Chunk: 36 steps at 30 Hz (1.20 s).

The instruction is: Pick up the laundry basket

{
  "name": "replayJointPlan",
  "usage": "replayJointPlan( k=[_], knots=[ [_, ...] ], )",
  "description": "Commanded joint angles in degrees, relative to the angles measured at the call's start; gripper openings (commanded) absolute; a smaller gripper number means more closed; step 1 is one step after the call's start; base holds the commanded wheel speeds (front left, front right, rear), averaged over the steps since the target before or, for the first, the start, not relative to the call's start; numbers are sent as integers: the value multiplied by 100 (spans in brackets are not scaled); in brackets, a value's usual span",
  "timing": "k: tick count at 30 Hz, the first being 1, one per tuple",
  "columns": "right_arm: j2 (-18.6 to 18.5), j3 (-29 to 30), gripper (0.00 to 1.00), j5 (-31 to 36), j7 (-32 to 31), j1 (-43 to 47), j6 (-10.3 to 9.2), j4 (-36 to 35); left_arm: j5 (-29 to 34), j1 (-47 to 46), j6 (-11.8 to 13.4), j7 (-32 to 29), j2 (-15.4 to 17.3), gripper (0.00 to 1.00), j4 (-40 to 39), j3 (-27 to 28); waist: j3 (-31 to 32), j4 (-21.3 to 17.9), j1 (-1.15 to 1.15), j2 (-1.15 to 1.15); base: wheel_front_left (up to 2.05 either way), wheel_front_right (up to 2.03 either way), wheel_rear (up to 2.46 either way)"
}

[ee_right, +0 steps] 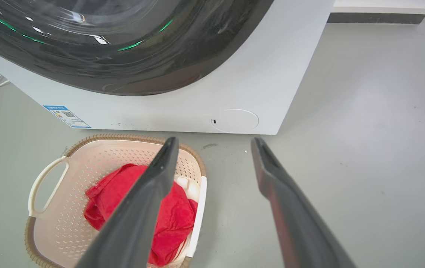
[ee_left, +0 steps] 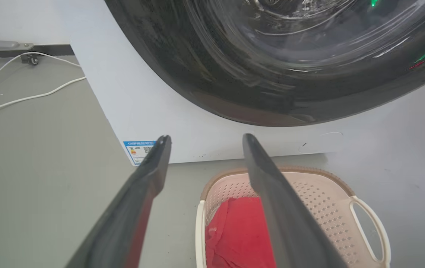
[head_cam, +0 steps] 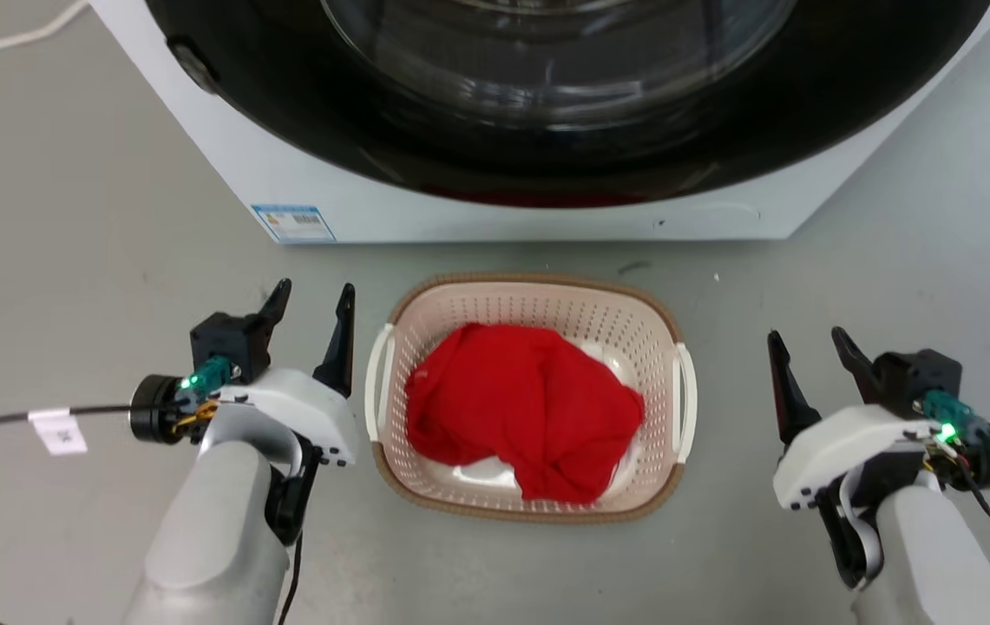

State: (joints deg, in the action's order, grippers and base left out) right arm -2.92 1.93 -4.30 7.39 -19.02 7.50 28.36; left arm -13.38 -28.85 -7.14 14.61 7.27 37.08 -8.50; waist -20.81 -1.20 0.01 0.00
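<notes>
The laundry basket (head_cam: pixel 538 299), cream-pink with perforated walls, a brown rim and white side handles, sits on the grey floor in front of the washer. A red cloth (head_cam: pixel 521 408) lies bunched inside it. My left gripper (head_cam: pixel 314 299) is open just left of the basket's left handle (head_cam: pixel 376 382), nothing between its fingers. My right gripper (head_cam: pixel 807 340) is open a short way right of the right handle (head_cam: pixel 685 399), also empty. The left wrist view looks over the basket (ee_left: pixel 320 193) from its left side, the right wrist view over the basket (ee_right: pixel 67 178) from its right.
A white front-loading washer (head_cam: pixel 495 208) with a dark round door stands right behind the basket. White cables (ee_left: pixel 22 98) run over the floor to the washer's left. Bare grey floor (ee_right: pixel 365 149) spreads to the right of the washer and in front of the basket.
</notes>
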Motion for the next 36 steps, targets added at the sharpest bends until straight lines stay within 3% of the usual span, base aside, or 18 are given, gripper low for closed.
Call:
replayJointPlan(
  k=[1, 8, 20, 28, 36],
  knots=[
    [7, -70, 100, -35, 29, -262, -2, 211, -24, -223, -27, -9, 53, 100, 188, -62, -449, -129, -1, 0, 0, 0, 0],
    [7, -369, 100, -221, 140, -922, -2, 1146, -293, -783, -34, -119, 132, 100, 1046, -355, -957, -203, -1, 0, 0, 0, 0],
    [7, -1139, 100, -870, 43, -2062, -2, 2839, -1539, -1781, -31, -758, 393, 100, 2008, -1395, -1801, -216, -1, 0, 0, 0, 0],
    [6, -1971, 100, -1679, -380, -2723, -2, 3399, -2326, -2189, -31, -1453, 763, 100, 2177, -1975, -2289, -314, -1, 0, 0, 0, 0],
    [7, -2698, 100, -2344, -657, -3154, -2, 3612, -2850, -2443, -32, -1769, 991, 100, 2223, -2441, -2630, -379, -1, 0, 0, 0, 0]
  ],
)
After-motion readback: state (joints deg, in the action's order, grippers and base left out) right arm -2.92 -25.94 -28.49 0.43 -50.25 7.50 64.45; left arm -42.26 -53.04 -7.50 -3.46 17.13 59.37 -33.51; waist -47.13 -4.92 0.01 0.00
